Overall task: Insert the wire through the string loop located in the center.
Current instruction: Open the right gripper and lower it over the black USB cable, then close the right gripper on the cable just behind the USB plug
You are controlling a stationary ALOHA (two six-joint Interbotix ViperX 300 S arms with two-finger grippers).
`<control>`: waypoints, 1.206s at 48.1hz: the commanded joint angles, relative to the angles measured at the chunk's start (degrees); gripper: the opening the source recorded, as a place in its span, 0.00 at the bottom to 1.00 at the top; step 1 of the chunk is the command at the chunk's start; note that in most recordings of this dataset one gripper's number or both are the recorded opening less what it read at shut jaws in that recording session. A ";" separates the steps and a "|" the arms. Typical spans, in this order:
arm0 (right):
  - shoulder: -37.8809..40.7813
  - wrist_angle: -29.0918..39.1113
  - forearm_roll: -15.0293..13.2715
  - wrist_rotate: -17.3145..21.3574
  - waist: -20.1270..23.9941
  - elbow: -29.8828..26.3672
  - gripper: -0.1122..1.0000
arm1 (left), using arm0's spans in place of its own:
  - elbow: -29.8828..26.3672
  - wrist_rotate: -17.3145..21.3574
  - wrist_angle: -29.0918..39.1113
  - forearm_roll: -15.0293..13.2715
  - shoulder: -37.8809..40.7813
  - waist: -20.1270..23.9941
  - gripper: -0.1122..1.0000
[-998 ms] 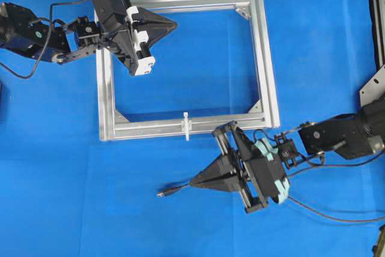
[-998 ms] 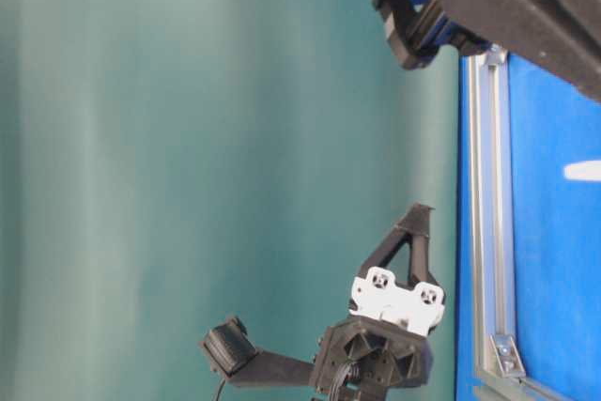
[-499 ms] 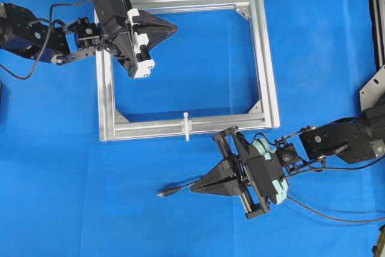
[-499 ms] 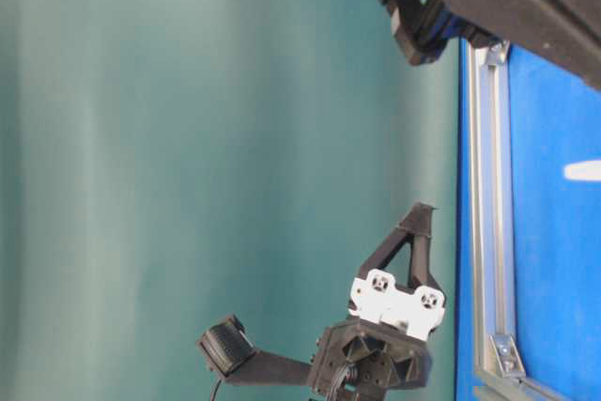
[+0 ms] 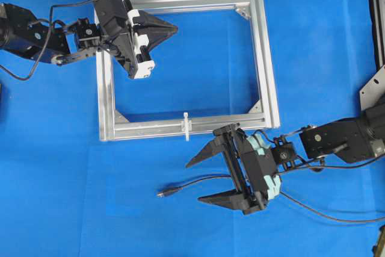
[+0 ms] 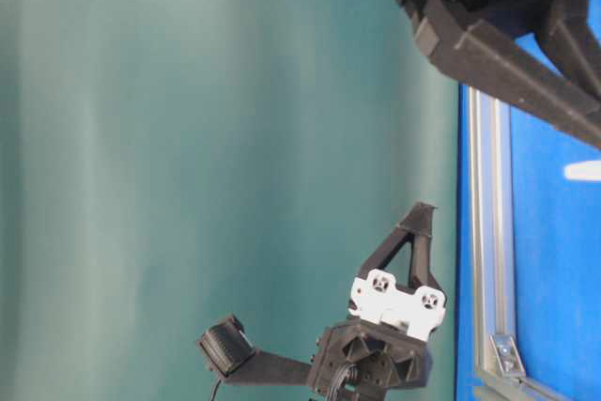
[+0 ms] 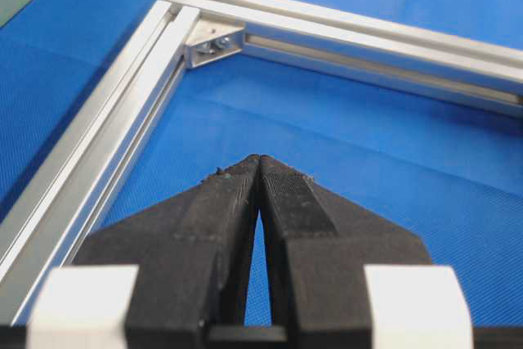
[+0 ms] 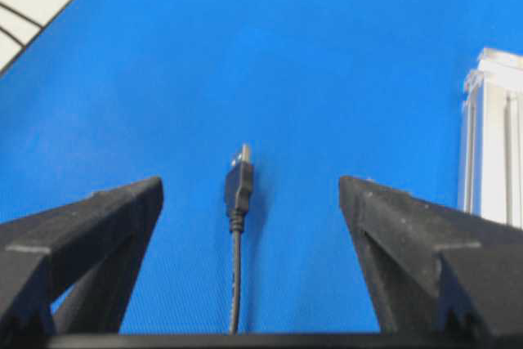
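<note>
Right gripper (image 5: 200, 180): jaws spread wide, nothing held. Wire (image 5: 192, 184): flat on blue mat between those jaws, plug tip (image 8: 239, 181) pointing away. Left gripper (image 5: 172, 27): closed, empty, above frame (image 5: 264, 64). String loop (image 5: 186, 126): upright on near rail. Step: pre-grasp. Next: descend, pinch wire behind plug, aim at loop.

Overhead view downward; table-level sideways; close wrist views, all sharing frame (image 5: 258, 58).

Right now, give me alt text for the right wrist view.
The wire lies on blue cloth, plug end pointing away, centered between the open right tool's fingers. A silver frame edge shows at right.
</note>
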 commanded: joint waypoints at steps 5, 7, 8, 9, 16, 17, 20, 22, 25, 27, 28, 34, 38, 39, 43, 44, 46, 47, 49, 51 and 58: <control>-0.88 0.70 0.79 0.09 -0.09 -1.05 0.87 | -0.53 0.00 -0.53 0.18 -1.76 -0.18 0.10; -0.35 1.05 1.32 0.09 -0.09 -1.14 0.87 | -0.44 0.00 -0.53 0.18 -1.76 -0.18 0.10; -0.09 1.23 1.58 0.09 -0.09 -1.14 0.87 | -0.44 0.00 -0.62 0.18 -1.76 -0.18 0.10; 0.18 1.41 1.85 0.18 -0.09 -1.23 0.87 | -0.44 0.00 -0.53 0.18 -1.76 -0.18 0.10; 2.46 1.93 4.31 0.09 -0.09 -1.41 0.87 | -0.44 0.00 -0.53 0.18 -1.76 -0.18 0.10; 2.90 1.93 4.57 0.18 -0.09 -1.32 0.87 | -0.35 0.00 -0.62 0.18 -1.76 -0.26 0.10; 4.13 1.93 5.45 0.09 -0.09 -1.41 0.87 | -0.35 0.00 -0.62 0.18 -1.85 -0.26 0.10; 4.83 1.93 5.89 0.09 -0.09 -1.49 0.87 | -0.35 0.00 -0.62 0.18 -1.85 -0.26 0.10; 5.89 1.85 6.59 0.09 -0.09 -1.67 0.87 | -0.35 0.00 -0.62 0.26 -1.85 -0.18 0.10; 6.42 1.85 6.86 0.09 -0.09 -1.85 0.87 | -0.35 0.00 -0.53 0.18 -1.76 -0.18 0.10; 6.77 1.76 6.94 0.09 -0.09 -2.02 0.87 | -0.35 0.00 -0.62 0.18 -1.85 -0.18 0.10; 8.09 1.58 7.12 0.09 0.00 -2.64 0.87 | -0.26 0.00 -0.53 0.26 -1.76 -0.18 0.10; 9.14 1.32 7.12 0.09 0.00 -3.52 0.87 | -0.18 0.00 -0.53 0.26 -1.85 -0.18 0.10; 9.40 1.32 7.12 0.18 0.00 -3.60 0.87 | -0.18 0.00 -0.53 0.18 -1.85 -0.18 0.10; 10.55 1.32 7.12 0.09 0.09 -4.48 0.87 | 0.00 0.00 -0.53 0.18 -1.93 -0.18 0.10; 10.72 1.32 7.12 0.09 0.00 -4.66 0.87 | 0.09 0.00 -0.62 0.18 -1.93 -0.18 0.10; 11.25 1.32 7.12 0.09 0.09 -4.92 0.87 | 0.18 0.00 -0.53 0.18 -1.93 -0.18 0.10; 11.51 1.32 7.12 0.09 0.09 -5.19 0.87 | 0.18 0.00 -0.53 0.18 -1.93 -0.18 0.10; 11.69 1.32 7.12 0.18 0.09 -5.27 0.86 | 0.26 0.00 -0.62 0.18 -1.93 -0.18 0.10; 11.78 1.23 7.12 0.09 0.09 -5.27 0.86 | 0.35 0.00 -0.62 0.18 -1.93 -0.18 0.10; 11.78 1.32 7.12 0.09 0.09 -5.10 0.83 | 0.35 0.00 -0.53 0.18 -1.93 -0.26 0.10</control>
